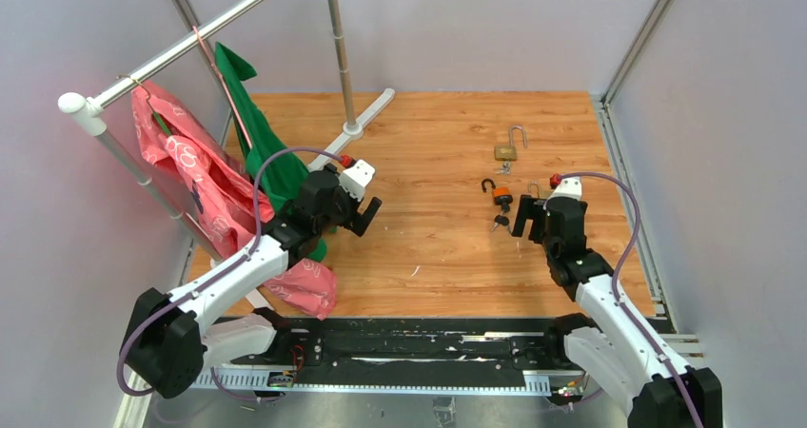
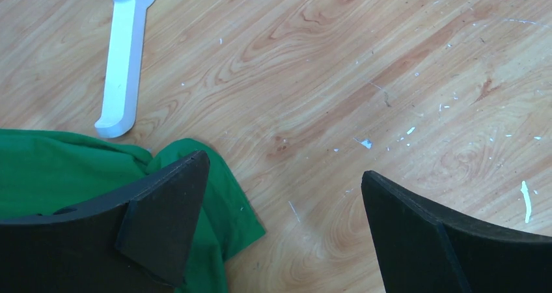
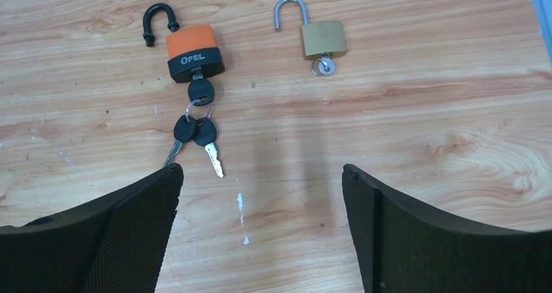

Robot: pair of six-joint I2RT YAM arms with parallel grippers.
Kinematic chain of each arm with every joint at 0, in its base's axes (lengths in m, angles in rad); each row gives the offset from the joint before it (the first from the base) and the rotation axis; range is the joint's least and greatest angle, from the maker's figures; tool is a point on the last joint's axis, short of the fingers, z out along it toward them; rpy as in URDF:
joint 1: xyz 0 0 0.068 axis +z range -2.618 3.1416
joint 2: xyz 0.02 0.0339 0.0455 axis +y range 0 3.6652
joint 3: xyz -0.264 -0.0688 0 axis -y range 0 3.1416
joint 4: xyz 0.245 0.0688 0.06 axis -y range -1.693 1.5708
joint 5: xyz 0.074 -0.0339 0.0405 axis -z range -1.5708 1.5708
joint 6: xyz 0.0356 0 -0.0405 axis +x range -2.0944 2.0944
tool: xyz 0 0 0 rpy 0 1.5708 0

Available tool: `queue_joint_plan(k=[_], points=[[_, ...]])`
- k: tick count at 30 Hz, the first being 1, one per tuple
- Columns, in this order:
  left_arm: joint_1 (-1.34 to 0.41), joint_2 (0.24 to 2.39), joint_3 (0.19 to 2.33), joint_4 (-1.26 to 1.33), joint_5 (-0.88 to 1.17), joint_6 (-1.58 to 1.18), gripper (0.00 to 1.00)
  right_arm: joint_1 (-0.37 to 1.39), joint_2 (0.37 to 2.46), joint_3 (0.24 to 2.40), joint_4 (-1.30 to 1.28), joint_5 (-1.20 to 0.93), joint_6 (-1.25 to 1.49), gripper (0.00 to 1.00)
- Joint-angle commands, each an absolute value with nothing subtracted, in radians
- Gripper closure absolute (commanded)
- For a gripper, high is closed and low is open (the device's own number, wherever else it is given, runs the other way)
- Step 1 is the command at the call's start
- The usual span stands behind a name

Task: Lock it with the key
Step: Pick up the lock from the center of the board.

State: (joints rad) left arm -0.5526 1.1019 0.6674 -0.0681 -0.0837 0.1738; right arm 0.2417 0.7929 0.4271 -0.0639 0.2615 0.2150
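Note:
An orange and black padlock lies on the wooden table with its black shackle open. A black-headed key sits in its base, and a bunch of keys trails from it. It also shows in the top view. A small brass padlock lies to its right, shackle open, with a key in it. My right gripper is open and empty just short of both locks; in the top view it is right of the orange lock. My left gripper is open and empty, far to the left.
A larger brass padlock with a long open shackle lies farther back. A clothes rack with a white foot stands at the left, with a green cloth and a pink cloth hanging on it. Grey walls enclose the table.

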Motion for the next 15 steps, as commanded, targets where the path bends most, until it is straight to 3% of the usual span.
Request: queue_joint_plan(k=[1, 7, 10, 15], points=[[-0.551, 1.110, 0.688, -0.047, -0.050, 0.162, 0.00, 0.231, 0.770, 0.418, -0.051, 0.345, 0.257, 0.06], [-0.550, 1.125, 0.723, -0.114, -0.006, 0.168, 0.00, 0.230, 0.782, 0.509, -0.106, 0.436, 0.328, 0.00], [-0.551, 1.125, 0.728, -0.125, 0.020, 0.177, 0.00, 0.230, 0.829, 0.586, -0.109, 0.326, 0.218, 0.00], [-0.551, 1.133, 0.745, -0.159, 0.038, 0.196, 0.00, 0.223, 1.152, 0.866, -0.382, 0.231, 0.139, 0.04]])
